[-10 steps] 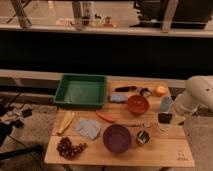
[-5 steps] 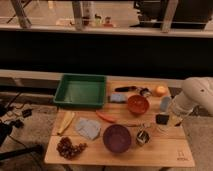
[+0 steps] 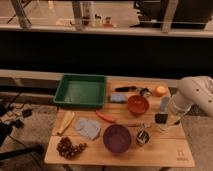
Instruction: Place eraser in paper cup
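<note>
While your arm [image 3: 192,95] reaches in from the right edge, bent at its white elbow and angled down toward the table's right side, the gripper [image 3: 161,120] hangs low over the wooden table [image 3: 165,152], and you can see the black eraser [image 3: 161,118] at its tip; it looks pinched there, though whether the fingers truly close on it cannot be told. The paper cup [image 3: 165,103] stands just behind and above the eraser in the view, partly hidden by the arm, so you cannot tell what is inside it.

Nearest you, a bunch of dark grapes [image 3: 69,148] lies at the front left corner. The purple bowl [image 3: 117,138] sits front centre, its inside dark with no contents that you can make out, and the small metal cup [image 3: 143,137] stands just to its right. A folded grey-blue cloth [image 3: 88,128] and a banana [image 3: 65,122] lie to the left. Further back, the orange bowl [image 3: 137,104] sits near the middle, with a reddish carrot-like piece [image 3: 105,117] in front of it. The green tray [image 3: 81,90] fills the far left, nothing showing inside. At the far edge lie a dark long-handled tool [image 3: 126,89] and an orange fruit [image 3: 160,91].
</note>
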Robot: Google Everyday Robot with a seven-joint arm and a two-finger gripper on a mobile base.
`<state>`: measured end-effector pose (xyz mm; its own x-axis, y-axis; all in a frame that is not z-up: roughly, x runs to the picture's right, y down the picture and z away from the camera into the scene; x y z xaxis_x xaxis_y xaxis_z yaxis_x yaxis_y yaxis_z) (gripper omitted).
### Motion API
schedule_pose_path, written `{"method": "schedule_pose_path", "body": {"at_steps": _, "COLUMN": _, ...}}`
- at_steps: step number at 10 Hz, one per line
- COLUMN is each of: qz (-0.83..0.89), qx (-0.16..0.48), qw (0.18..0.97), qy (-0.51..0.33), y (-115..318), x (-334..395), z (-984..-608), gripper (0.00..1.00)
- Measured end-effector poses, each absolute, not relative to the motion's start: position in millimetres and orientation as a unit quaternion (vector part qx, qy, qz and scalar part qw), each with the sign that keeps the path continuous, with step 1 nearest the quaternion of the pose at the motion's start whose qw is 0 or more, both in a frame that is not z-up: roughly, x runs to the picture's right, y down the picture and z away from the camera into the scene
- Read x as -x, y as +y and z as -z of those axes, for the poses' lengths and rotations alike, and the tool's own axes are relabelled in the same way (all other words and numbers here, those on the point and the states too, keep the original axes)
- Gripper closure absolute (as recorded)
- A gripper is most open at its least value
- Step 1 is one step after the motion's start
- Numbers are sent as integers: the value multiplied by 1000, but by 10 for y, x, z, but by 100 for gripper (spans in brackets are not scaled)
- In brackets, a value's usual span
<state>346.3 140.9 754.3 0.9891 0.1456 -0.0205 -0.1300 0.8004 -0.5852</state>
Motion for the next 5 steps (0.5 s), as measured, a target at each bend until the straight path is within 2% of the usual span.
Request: {"method": "schedule_pose_path", "body": {"at_steps": 5, "qz": -73, "qx": 308, "qw": 949, "qy": -13, "y": 1412, "x": -3465, "z": -7543, "gripper": 29}}
